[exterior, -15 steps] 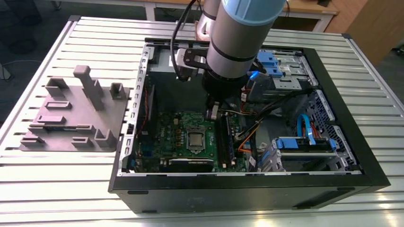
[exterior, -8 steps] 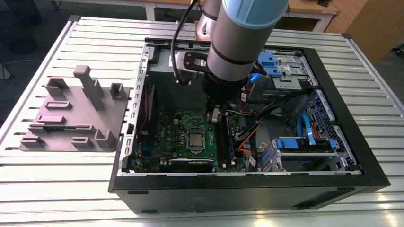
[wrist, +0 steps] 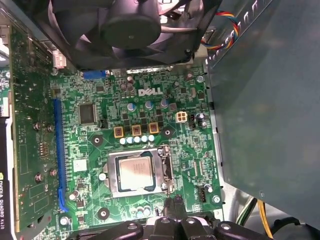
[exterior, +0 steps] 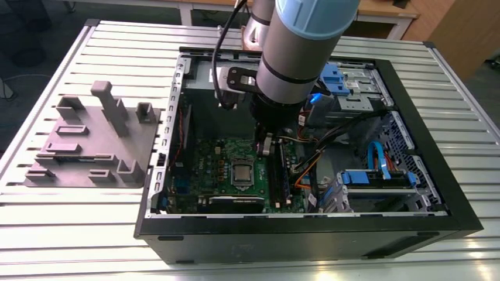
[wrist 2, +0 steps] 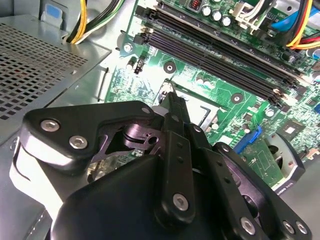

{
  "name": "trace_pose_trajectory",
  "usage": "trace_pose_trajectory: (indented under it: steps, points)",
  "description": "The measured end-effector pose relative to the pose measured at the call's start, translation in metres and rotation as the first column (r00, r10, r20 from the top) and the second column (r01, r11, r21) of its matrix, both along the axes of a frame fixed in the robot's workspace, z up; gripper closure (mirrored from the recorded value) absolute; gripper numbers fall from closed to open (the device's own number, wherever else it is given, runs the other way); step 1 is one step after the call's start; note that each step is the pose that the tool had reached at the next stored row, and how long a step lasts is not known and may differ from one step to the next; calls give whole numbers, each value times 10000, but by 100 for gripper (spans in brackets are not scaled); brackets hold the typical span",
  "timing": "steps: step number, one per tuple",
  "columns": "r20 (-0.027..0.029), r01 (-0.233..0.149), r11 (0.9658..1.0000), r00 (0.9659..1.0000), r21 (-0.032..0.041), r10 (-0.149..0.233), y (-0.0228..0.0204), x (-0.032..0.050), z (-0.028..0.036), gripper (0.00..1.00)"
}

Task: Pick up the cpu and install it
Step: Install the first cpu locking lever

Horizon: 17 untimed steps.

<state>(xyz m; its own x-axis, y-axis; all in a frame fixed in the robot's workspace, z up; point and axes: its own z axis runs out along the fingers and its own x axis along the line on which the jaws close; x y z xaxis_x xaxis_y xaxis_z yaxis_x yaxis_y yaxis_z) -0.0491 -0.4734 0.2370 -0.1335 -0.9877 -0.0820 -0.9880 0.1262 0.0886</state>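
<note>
The cpu (exterior: 242, 172) is a small silvery square lying flat in the socket on the green motherboard (exterior: 215, 155) inside the open computer case (exterior: 312, 234). In the first wrist view the cpu (wrist: 136, 172) sits inside the shiny metal socket frame (wrist: 112, 176). My gripper (exterior: 266, 147) hangs inside the case, a little above the board, just to the exterior view's right of the socket. Its fingertips are pressed together with nothing between them, as both wrist views show (wrist: 175, 202) (wrist 2: 171, 99). It is not touching the cpu.
Long black memory slots (wrist 2: 220, 45) run beside the gripper. A black fan (wrist: 130, 25) stands past the socket and a card (wrist: 25, 125) stands on edge along the board. Blue and orange cables (exterior: 379, 164) and drive bays fill the case's right half. A grey plastic plate with upright blocks (exterior: 93, 140) lies on the table left of the case.
</note>
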Motion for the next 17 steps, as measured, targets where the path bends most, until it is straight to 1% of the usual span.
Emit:
trace_pose_trajectory:
  steps: [4,13,14,17]
  points:
    - [1,-1,10000,10000,-13,1,0,0,0,90]
    - [1,0,10000,10000,-15,0,0,-1,0,90]
    - [1,0,10000,10000,-25,0,0,-1,-1,90]
    - [1,-8,9999,10000,-106,8,-9,-2,0,90]
